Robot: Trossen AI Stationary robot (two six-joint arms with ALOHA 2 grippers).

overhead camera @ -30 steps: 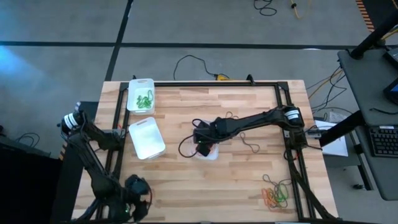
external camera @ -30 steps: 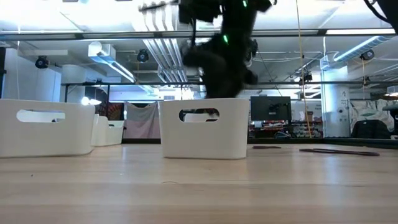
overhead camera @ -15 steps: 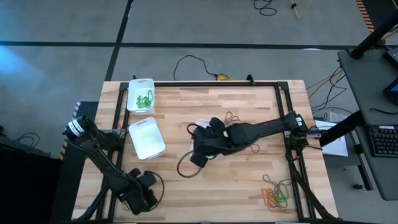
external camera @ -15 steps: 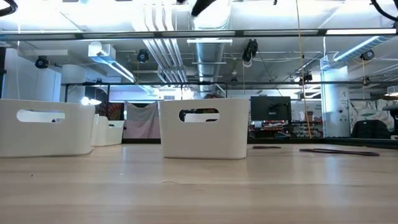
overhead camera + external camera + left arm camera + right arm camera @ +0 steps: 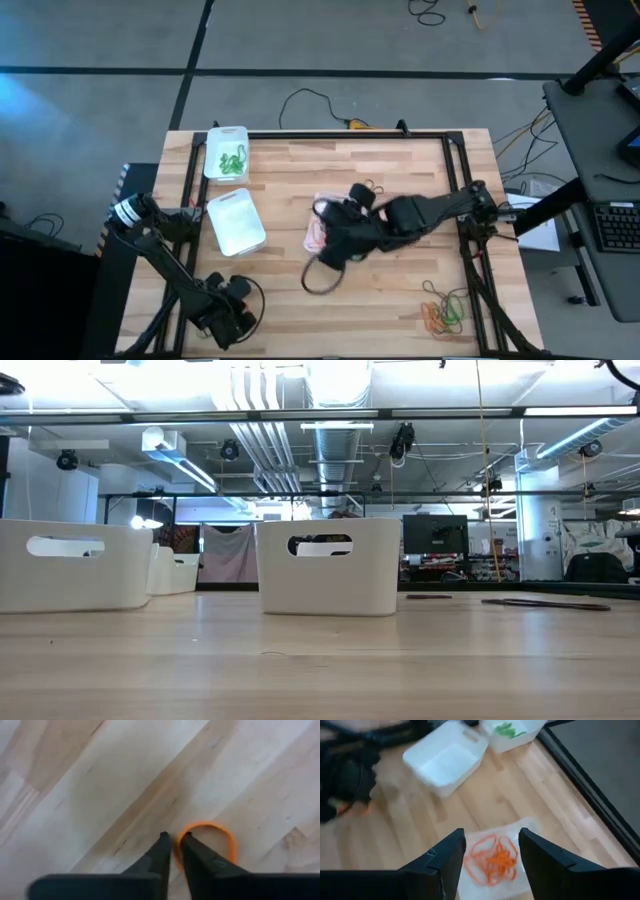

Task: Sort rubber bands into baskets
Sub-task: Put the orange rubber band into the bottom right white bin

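At the table's near left corner my left gripper (image 5: 232, 318) (image 5: 175, 836) points down at the wood, shut on a lone orange rubber band (image 5: 207, 845). My right gripper (image 5: 333, 246) (image 5: 491, 833) hangs open high above the basket holding orange rubber bands (image 5: 492, 857) (image 5: 316, 232) at mid-table, touching nothing. Another basket (image 5: 227, 155) at the far left holds green bands. A basket with nothing in it (image 5: 236, 222) stands near that one. In the low view the baskets (image 5: 330, 565) show, but no gripper. My left gripper has the orange band's rim (image 5: 177, 851) between its two fingertips (image 5: 164, 840), one finger inside the loop and one outside. The fingers come from above, pointing down. The band lies flat on the table.
A pile of orange and green bands (image 5: 443, 312) lies at the near right corner. Dark bands (image 5: 371, 187) lie beyond the right arm. A black frame (image 5: 330, 135) runs along the table's edges, and a cable loop (image 5: 320, 278) hangs under the right arm.
My right gripper has risen from just above the middle basket, out of the low view's top, and drawn toward the table's near edge. My left arm has swung a little toward the right, its gripper staying over the near left corner.
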